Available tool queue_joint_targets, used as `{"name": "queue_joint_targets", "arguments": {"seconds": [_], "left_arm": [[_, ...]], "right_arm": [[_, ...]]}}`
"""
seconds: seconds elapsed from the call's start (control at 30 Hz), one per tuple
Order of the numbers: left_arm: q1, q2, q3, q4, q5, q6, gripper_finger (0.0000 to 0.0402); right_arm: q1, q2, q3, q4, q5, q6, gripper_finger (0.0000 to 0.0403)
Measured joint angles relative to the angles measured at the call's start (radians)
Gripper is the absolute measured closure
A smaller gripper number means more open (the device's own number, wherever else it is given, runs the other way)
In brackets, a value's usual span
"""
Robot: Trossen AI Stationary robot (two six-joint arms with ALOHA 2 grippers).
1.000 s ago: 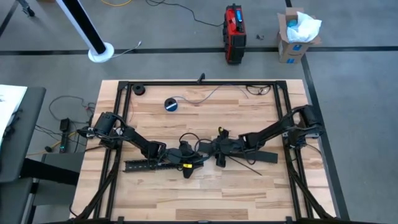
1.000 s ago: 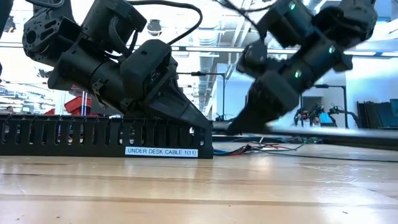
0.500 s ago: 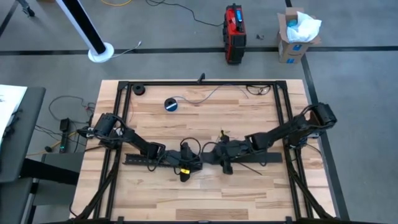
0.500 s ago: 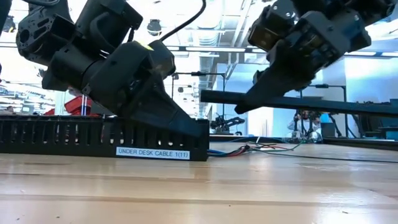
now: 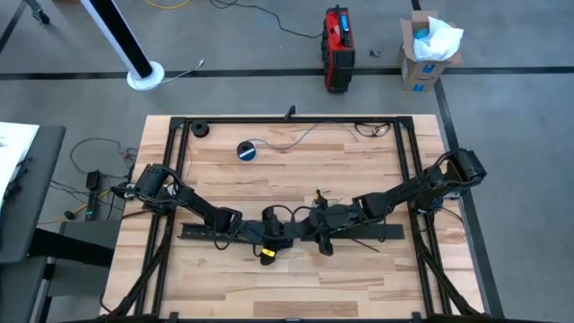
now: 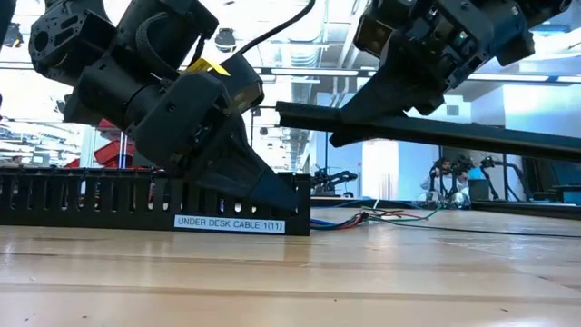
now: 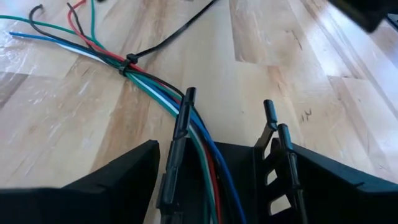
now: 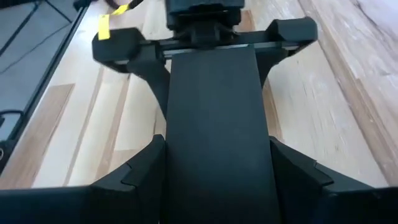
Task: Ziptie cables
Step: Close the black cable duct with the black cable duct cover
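Currently: duct and cover held end to end, cables in the channel

Mid-table, the left gripper [image 5: 269, 236] is clenched across the end of the long black slotted plastic cable duct [image 6: 91, 195], probably to steady it. The thin blue, white, green and red cables [image 7: 155, 84] lie on the wood and run into the duct between its fingers. A black zip tie [image 7: 129, 60] is already cinched on the bundle. The right gripper [image 5: 323, 226] grasps a flat black plastic cover strip [image 8: 214, 124], raised off the table and aimed at the duct, likely for capping.
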Motion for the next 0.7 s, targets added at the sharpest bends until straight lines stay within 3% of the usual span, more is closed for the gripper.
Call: {"name": "queue_joint_targets", "arguments": {"seconds": [0.7], "left_arm": [[0.000,-0.001,0.000,-0.001,-0.065,0.003,0.0104]], "right_arm": [[0.006,0.037,0.002,-0.011,0.010,0.003,0.0190]]}}
